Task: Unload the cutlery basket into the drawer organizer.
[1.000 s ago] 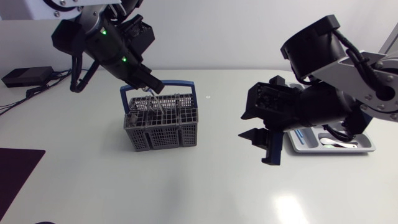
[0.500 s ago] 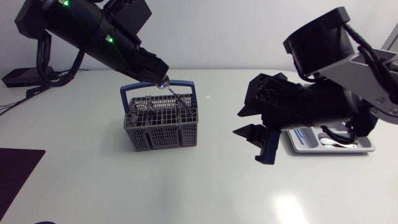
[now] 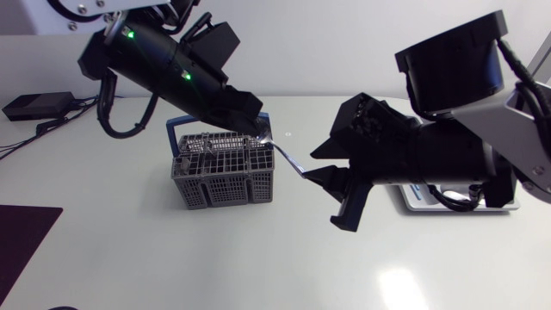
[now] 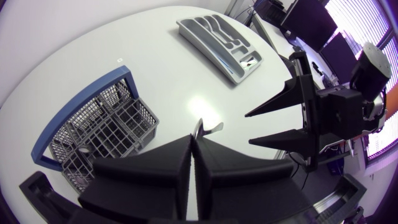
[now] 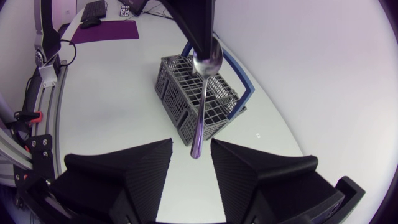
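My left gripper is shut on the bowl end of a silver spoon, held in the air just right of the grey cutlery basket with the blue handle. The spoon's handle slants down toward my right gripper, which is open. In the right wrist view the spoon hangs from the left gripper's fingertips, and its handle end lies between the fingers of my right gripper with a gap on each side. The grey drawer organizer lies beyond the right arm.
No other cutlery stands in the basket. The right arm hides most of the organizer in the head view. A black box with cables sits at the far left, and a dark mat lies at the left edge.
The left gripper has lifted the spoon out of the basket and carried it right. The right gripper has moved left to meet its handle, and its fingers have narrowed slightly.
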`<state>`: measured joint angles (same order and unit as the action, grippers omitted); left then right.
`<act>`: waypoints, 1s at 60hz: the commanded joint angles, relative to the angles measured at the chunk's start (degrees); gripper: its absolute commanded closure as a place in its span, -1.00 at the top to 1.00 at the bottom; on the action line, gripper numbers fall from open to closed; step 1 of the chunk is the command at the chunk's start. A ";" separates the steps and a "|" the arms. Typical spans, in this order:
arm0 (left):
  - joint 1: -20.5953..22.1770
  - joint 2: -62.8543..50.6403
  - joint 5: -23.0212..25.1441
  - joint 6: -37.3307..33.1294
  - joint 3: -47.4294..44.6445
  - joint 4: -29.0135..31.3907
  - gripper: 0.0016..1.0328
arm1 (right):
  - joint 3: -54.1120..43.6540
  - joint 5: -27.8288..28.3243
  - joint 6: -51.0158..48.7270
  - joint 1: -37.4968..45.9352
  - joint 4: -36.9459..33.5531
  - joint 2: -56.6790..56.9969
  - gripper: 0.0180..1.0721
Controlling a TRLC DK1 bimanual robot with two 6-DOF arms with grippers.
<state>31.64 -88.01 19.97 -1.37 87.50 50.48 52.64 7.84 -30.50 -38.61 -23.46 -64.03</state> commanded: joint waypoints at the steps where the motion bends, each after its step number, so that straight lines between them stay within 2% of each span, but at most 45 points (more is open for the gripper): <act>1: 0.53 -2.17 1.65 1.19 -1.37 -0.56 -0.92 | -1.31 0.25 2.46 -1.12 1.58 -1.36 -0.10; 30: 1.50 -4.28 4.56 1.28 -0.32 -1.08 -0.92 | -1.23 0.07 3.61 -1.12 9.05 -8.22 -0.11; 37: 1.67 -4.54 5.52 1.28 -0.32 -1.08 -0.92 | -0.87 0.16 3.43 -1.03 9.31 -8.92 -0.22; 43: 2.02 -4.54 5.52 1.28 -0.32 -1.08 -0.92 | -0.44 0.07 3.26 -0.94 9.40 -9.53 -0.41; 47: 2.11 -4.54 5.61 1.28 -0.23 -1.00 -0.92 | -0.17 0.16 2.99 -0.85 9.40 -10.06 -0.43; 54: 2.29 -4.45 5.52 1.28 -0.40 -1.00 -0.92 | 0.18 0.16 2.90 -0.59 9.40 -10.59 -0.64; 60: 2.29 -4.37 5.52 1.19 -0.49 -1.00 -0.92 | 0.44 0.16 2.90 -0.41 9.40 -10.50 -0.70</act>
<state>33.52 -91.70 24.88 -1.21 87.40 49.60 52.64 7.81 -28.49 -39.44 -14.72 -73.76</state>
